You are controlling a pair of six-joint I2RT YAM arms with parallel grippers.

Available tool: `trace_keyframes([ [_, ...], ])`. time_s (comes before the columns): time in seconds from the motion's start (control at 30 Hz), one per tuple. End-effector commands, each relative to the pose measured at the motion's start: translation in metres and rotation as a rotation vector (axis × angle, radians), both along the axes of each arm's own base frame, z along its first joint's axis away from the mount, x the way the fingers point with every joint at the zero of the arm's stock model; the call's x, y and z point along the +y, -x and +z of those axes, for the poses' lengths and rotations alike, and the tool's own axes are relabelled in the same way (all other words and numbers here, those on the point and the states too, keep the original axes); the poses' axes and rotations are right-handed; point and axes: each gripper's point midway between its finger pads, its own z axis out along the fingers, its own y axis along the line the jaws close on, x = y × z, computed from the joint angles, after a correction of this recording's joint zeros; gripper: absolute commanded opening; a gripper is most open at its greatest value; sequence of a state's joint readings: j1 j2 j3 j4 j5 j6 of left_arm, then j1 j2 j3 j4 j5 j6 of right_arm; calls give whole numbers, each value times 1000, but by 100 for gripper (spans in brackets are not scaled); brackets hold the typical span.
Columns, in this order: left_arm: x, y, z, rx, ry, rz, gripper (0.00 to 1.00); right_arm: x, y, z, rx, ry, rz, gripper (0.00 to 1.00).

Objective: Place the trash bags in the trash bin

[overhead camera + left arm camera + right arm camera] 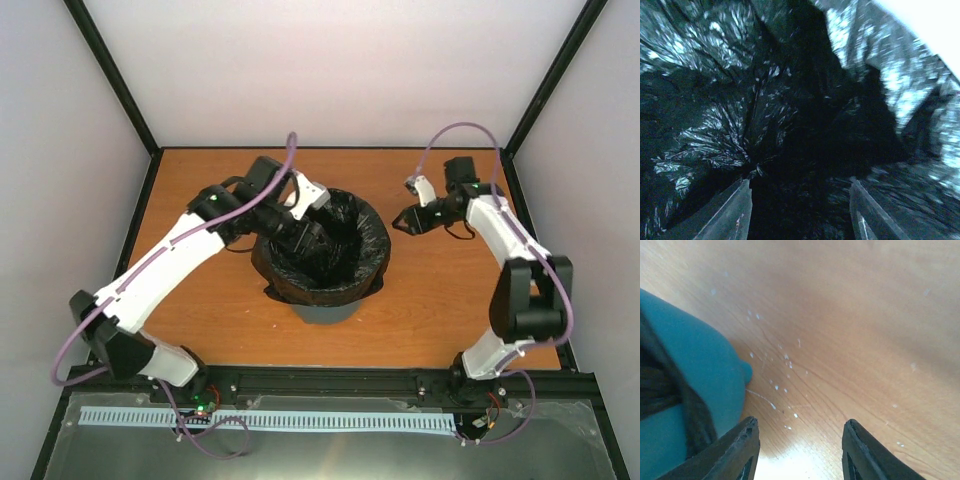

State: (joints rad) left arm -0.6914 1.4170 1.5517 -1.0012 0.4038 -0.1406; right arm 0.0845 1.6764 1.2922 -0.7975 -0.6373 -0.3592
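Seemingly pressing bag (362, 228) into bin (325, 312) with left pincer (800, 186) spread open; right pincer (801, 423) open, empty; next likely needs deeper tucking.

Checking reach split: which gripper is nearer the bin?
Left. The left gripper is down inside the bin, among the folds of the bag; the right gripper is outside it, beside the rim.

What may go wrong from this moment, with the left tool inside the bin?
1. The left tool is open, deep in the trash bag. The thin film may catch on its fingers and lift out when it withdraws.
2. The right tool is open beside the trash bin and does not touch it, so nothing steadies the bin. A push from the left tool may slide or tip it.
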Motion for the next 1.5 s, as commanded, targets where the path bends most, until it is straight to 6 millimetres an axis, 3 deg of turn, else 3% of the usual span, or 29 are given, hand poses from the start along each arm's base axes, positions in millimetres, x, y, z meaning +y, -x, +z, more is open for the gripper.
trace_keyframes([
  [0.0,-4,-13,-22,-11,-117,0,55,-2,24,61,-136,-33,-46,48],
  [0.2,-16,-30,-82,52,-232,-4,58,-5,60,62,-168,-51,-71,49],
  [0.43,-45,-10,-166,141,-383,-98,58,-11,66,45,-190,-20,-82,50],
  [0.57,-50,-2,-193,171,-425,-117,58,-8,66,43,-175,-36,-66,50],
  [1.0,-39,26,-283,330,-520,-161,58,-4,70,38,-155,-46,-39,50],
  [1.17,-39,27,-280,326,-520,-162,59,-4,70,40,-159,-52,-35,50],
  [1.47,-61,14,-199,234,-360,-124,61,-4,72,44,-171,-56,-37,50],
])
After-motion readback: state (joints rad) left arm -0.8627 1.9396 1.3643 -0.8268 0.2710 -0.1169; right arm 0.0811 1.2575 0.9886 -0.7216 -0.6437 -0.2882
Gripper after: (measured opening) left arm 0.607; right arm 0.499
